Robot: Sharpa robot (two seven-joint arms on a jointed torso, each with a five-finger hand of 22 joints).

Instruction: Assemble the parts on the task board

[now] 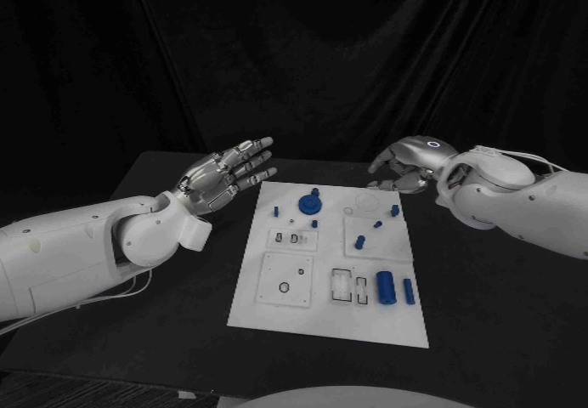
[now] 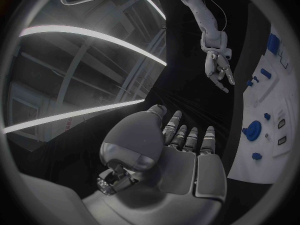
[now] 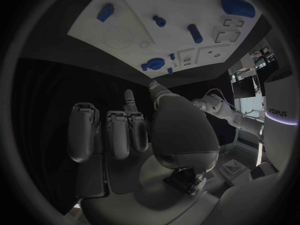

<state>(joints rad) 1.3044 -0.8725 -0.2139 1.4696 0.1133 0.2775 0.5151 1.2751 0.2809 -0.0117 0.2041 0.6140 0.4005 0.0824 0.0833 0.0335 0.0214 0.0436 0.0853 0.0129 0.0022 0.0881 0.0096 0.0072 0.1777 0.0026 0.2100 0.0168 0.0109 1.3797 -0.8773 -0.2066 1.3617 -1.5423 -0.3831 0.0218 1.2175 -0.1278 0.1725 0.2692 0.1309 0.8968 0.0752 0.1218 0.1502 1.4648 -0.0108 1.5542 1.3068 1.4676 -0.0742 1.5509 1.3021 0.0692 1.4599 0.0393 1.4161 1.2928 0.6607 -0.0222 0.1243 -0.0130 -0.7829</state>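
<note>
The white task board [image 1: 319, 310] lies in the middle of the black table. On it are a blue round disc with a peg [image 1: 310, 203], several small blue pegs such as one near the far right corner [image 1: 394, 208], and two blue cylinders [image 1: 385, 286] lying at the near right. My left hand [image 1: 224, 178] hovers open off the board's far left corner, fingers stretched out and apart, holding nothing. My right hand [image 1: 404, 166] hangs over the table just beyond the far right corner, fingers drooping loosely and empty. The right wrist view shows the board [image 3: 181, 5] beyond my right hand [image 3: 144, 135].
Black table [image 1: 172, 255] surrounds the board, and a dark curtain hangs behind. The left wrist view shows my left hand's palm [image 2: 181, 155], the board [image 2: 250, 165] with the blue disc [image 2: 253, 131], and my right hand [image 2: 219, 67] across from it.
</note>
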